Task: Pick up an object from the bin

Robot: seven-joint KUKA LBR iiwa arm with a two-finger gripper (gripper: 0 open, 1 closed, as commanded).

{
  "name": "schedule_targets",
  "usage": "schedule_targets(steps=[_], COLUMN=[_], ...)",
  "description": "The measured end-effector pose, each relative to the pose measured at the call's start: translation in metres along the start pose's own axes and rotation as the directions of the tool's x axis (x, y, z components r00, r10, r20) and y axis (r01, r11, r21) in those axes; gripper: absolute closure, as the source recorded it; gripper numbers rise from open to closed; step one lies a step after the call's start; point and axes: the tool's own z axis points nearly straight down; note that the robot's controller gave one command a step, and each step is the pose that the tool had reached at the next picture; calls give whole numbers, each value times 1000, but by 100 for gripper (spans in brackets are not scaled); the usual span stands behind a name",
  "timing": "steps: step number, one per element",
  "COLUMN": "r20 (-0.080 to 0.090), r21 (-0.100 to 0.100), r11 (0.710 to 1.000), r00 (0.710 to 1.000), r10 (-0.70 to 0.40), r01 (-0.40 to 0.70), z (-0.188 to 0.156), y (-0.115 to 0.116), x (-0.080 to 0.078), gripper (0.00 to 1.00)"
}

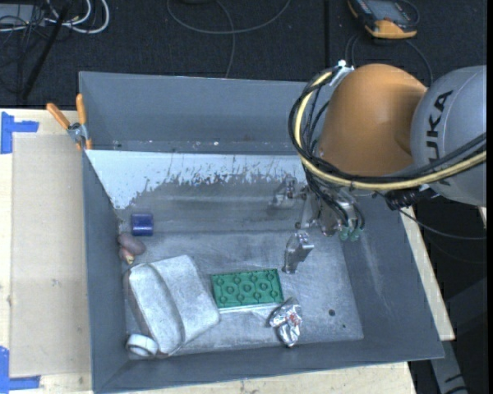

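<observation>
My gripper [296, 251] hangs low over the bin floor, right of the middle, with nothing seen in it. Just below and left of it lies a flat green studded plate [248, 289], a small gap away from the gripper tip. A crumpled silvery wrapper [287, 322] lies at the plate's lower right corner, nearer the bin's front wall.
A folded grey-white cloth pouch [168, 302] fills the front left part of the floor, with a small white round thing [141, 345] at its lower end. A blue block [141, 223] and a brownish lump [130, 249] lie by the left wall. The arm's orange dome overhangs the right side.
</observation>
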Motion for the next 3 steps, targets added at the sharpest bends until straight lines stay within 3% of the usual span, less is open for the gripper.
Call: schedule_targets(steps=[1,2,3], r20=[26,25,7], r21=[-3,-2,2], r11=[998,998,987], r00=[998,998,987], r10=[59,58,-162], r01=[-59,-58,162], z=[152,150,14], y=[8,8,-31], x=[61,60,56], gripper=[0,100,100])
